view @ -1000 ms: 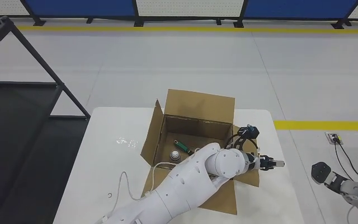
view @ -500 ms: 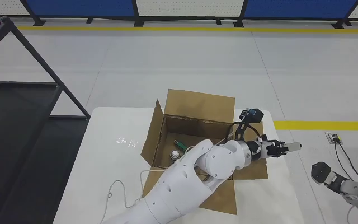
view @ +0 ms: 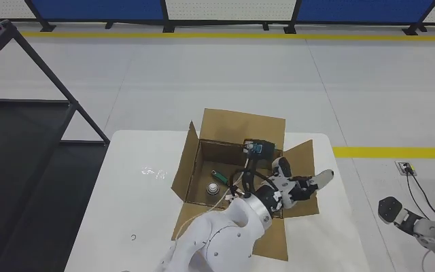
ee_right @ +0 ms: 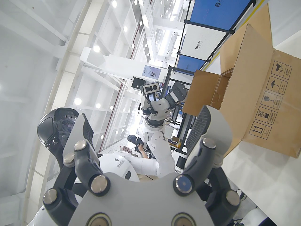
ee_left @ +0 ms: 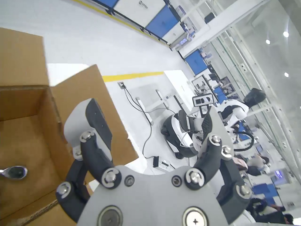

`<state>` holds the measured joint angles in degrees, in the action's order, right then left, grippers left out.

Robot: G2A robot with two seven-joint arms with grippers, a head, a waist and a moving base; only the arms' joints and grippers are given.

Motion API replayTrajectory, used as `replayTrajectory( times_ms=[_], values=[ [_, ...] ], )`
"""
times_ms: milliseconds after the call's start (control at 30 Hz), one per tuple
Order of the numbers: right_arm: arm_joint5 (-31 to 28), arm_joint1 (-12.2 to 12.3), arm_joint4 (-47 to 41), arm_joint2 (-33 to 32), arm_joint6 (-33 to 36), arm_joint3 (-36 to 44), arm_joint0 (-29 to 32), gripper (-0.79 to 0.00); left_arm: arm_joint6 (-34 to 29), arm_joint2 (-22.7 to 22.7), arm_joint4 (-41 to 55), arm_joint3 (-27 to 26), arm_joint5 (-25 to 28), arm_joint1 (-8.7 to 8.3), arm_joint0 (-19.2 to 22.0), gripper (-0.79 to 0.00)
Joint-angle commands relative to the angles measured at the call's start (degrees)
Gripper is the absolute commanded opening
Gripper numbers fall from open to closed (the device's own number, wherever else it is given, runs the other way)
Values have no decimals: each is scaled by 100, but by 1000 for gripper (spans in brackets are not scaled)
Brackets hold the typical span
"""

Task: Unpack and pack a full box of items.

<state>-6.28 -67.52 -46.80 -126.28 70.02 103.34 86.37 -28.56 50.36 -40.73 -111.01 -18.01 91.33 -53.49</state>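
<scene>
Green tool [view: 221, 179] lies slantwise on the box [view: 241, 126] floor, probably flat.

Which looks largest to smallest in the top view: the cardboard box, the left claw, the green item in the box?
1. cardboard box
2. left claw, nearer the camera, which enlarges it
3. green item, clearly smallest
</scene>
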Motion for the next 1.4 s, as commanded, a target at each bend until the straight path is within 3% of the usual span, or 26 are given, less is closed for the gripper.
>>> replayTrajectory(
  times_ms=[0,433,633,900,1033,1367],
  values=[
    [0,0,0,0,0,0,0,0,64,79,-280,-433,-15,-58,-424,0],
    [-104,-2,45,123,-100,292,12,0,168,123,-351,-517,30,-80,-612,0],
    [-87,40,562,389,-351,1044,-7,0,498,660,-337,-843,-471,-98,-876,0],
    [602,135,1470,1228,-1004,1611,-535,0,225,1650,-329,-1592,-913,-236,-1819,0],
    [817,157,1687,1481,-1181,1679,-709,0,99,1974,-144,-1779,-1410,-262,-2224,0],
    [826,152,1682,1668,-1358,1831,-700,0,257,2076,54,-1650,-1478,-249,-2217,0]
  ],
)
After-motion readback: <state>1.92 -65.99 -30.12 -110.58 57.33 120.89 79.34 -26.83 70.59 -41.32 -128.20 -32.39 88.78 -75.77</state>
